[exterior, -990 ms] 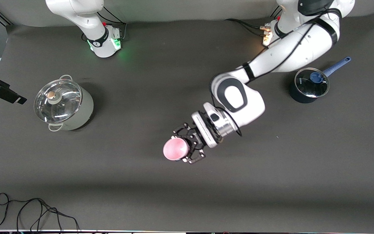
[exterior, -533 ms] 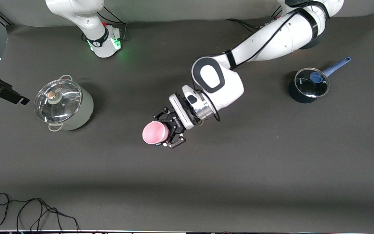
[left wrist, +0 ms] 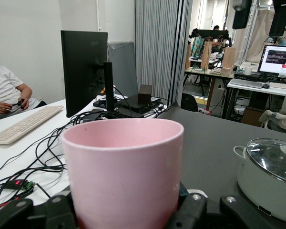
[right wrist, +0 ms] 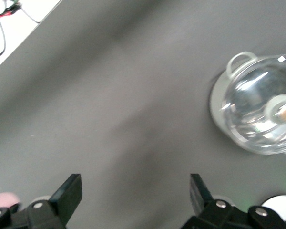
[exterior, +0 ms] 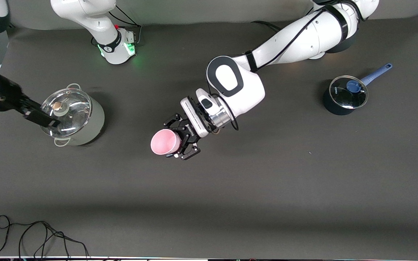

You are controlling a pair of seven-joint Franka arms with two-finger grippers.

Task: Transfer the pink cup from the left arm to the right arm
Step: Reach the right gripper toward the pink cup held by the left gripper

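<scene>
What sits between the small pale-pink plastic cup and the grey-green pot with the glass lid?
Nothing: the front view shows bare dark tabletop between the pink cup and pot.

Bare mat [exterior: 230, 188] between grey pot [exterior: 72, 117] and pink cup.

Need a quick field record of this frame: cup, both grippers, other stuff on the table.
cup: small pale-pink plastic cup, held off the mat, mid-table
left gripper: shut on the cup
right gripper: open, empty, over the mat near the lidded grey-green pot
handover: not yet done
other: dark blue saucepan with glass lid, toward the left arm's end
</scene>
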